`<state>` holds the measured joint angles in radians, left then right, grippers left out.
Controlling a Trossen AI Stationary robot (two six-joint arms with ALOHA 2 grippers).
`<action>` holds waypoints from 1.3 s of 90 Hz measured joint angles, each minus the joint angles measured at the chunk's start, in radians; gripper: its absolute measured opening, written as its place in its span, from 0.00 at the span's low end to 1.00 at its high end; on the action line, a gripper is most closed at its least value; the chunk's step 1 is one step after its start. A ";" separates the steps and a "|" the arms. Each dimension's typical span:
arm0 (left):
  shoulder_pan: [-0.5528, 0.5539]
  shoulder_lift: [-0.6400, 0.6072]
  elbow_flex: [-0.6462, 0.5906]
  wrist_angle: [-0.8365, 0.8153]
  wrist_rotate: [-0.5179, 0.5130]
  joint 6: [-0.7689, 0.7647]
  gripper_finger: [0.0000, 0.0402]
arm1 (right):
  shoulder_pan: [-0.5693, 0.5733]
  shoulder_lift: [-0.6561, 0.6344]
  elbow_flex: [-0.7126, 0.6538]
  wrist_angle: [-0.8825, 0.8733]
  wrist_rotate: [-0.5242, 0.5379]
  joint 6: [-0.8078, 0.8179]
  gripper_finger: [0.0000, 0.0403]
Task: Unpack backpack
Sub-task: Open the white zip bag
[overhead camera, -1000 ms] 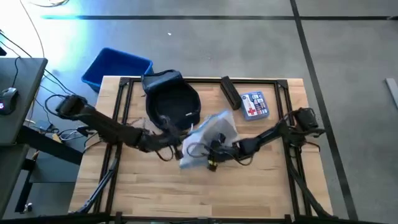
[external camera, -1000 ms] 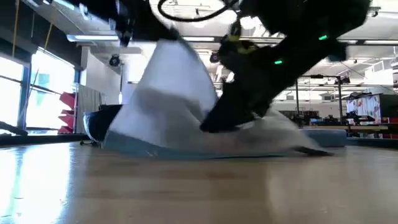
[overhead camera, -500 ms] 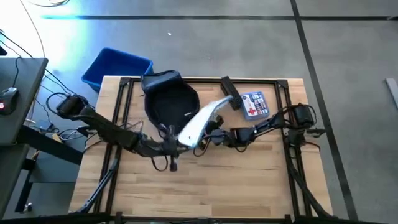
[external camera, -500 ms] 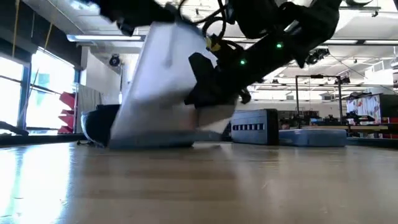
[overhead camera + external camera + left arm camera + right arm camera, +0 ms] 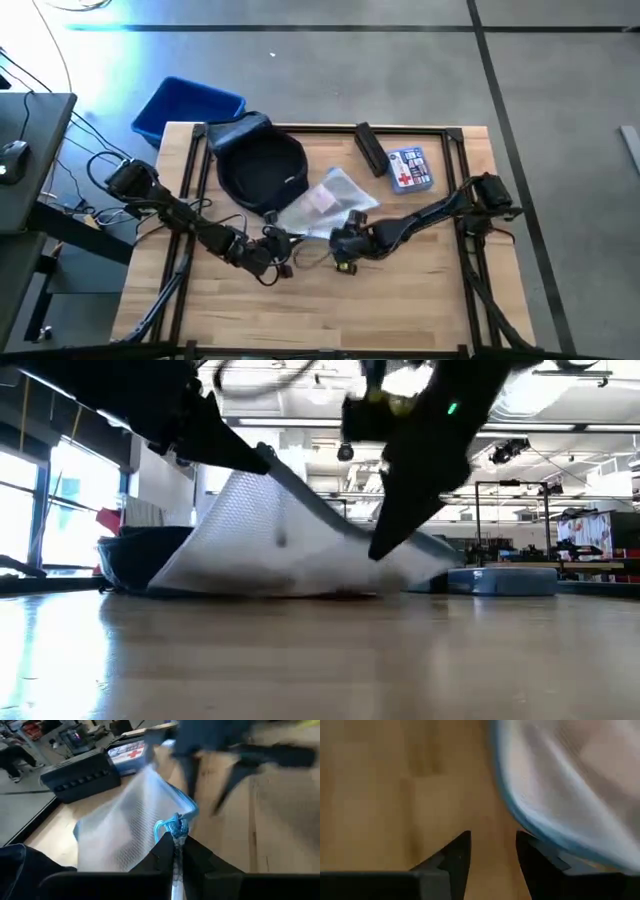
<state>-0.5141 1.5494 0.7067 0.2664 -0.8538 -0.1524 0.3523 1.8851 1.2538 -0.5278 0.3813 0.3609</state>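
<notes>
My left gripper [image 5: 174, 851] pinches the clear pouch [image 5: 325, 205] beside the backpack [image 5: 258, 168], while my right gripper [image 5: 492, 851], fingers apart, seemingly grips nothing.

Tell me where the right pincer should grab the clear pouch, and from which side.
Take the blue-trimmed edge of the pouch, coming in level from the table's right. That rim is thin and lifted off the table, because the left pincer holds the zipper end up, and the right pincer is already open beside it.

1. Left arm [image 5: 170, 208]: dark, jointed; black cables looped alongside.
2. Right arm [image 5: 430, 213]: dark, jointed; green light in the low view.
3. Fingers [image 5: 455, 857]: black, wedge-shaped.
</notes>
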 joint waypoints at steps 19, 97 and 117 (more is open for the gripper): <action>-0.012 0.000 0.000 -0.015 0.023 0.013 0.00 | 0.208 0.004 -0.071 0.230 0.360 -0.014 0.36; 0.076 0.000 0.000 0.034 0.040 0.220 0.00 | 0.077 -0.010 -0.417 1.174 0.245 -0.381 0.36; 0.076 0.000 0.000 0.039 0.047 0.209 0.00 | 0.062 -0.010 -0.417 1.139 0.143 -0.181 0.36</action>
<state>-0.4377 1.5490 0.7063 0.3052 -0.8066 0.0564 0.4140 1.8748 0.8364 0.6109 0.5247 0.1799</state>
